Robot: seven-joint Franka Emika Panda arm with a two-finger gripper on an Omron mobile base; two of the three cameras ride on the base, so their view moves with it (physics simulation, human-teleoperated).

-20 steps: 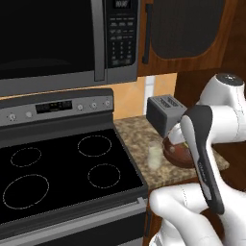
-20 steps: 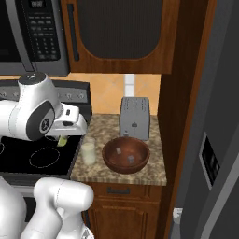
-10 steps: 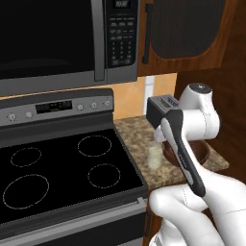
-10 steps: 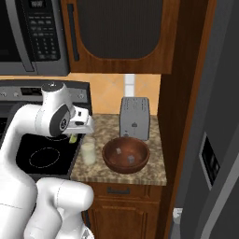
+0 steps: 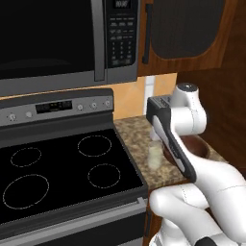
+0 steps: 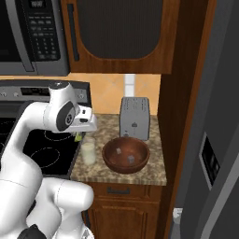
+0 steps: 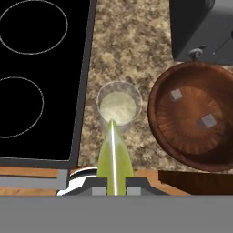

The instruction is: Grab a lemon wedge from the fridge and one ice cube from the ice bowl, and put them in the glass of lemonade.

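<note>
A grey toaster (image 6: pixel 134 118) stands upright at the back of the speckled granite surface (image 6: pixel 149 170), against the wall. A black glass cooktop (image 5: pixel 57 173) adjoins it, beneath a microwave (image 5: pixel 62 41); what looks like a wooden cabinet door (image 6: pixel 116 35) hangs above.

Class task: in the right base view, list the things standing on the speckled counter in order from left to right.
Small clear glass of pale lemonade → round dark reddish-brown wooden bowl. The grey steel toaster overlaps the bowl's span, so it is left out.
</note>
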